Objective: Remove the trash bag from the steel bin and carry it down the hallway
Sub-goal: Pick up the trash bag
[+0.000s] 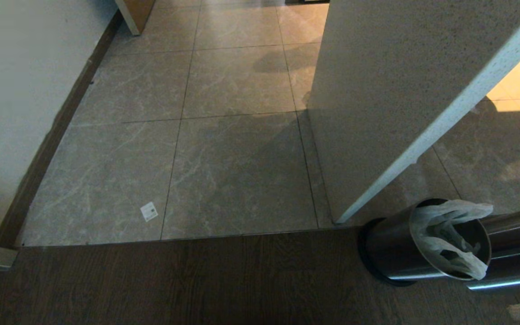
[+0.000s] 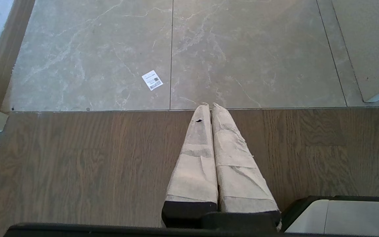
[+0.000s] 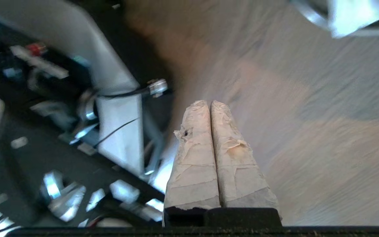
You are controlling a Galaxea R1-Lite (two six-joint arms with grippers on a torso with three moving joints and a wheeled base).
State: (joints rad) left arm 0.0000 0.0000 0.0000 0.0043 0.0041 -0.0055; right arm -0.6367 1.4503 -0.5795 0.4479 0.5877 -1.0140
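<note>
The steel bin (image 1: 388, 253) stands on the dark wood floor at the lower right of the head view, just below the corner of a white pillar. The trash bag (image 1: 445, 234), thin crinkly white plastic, lines it and folds out over the rim. The hallway (image 1: 224, 158) of grey marbled tiles runs away ahead. My right gripper (image 3: 209, 102) is shut on nothing above the wood floor. In its wrist view the trash bag (image 3: 354, 16) and bin rim (image 3: 304, 13) lie ahead, apart from the fingers. My left gripper (image 2: 208, 105) is shut and empty, parked over the wood floor.
A speckled white pillar (image 1: 377, 113) juts in right of the hallway, close behind the bin. A second steel cylinder (image 1: 513, 253) stands against the bin's right side. A wall with dark skirting (image 1: 48, 149) bounds the left. A small white sticker (image 1: 149, 211) lies on the tiles.
</note>
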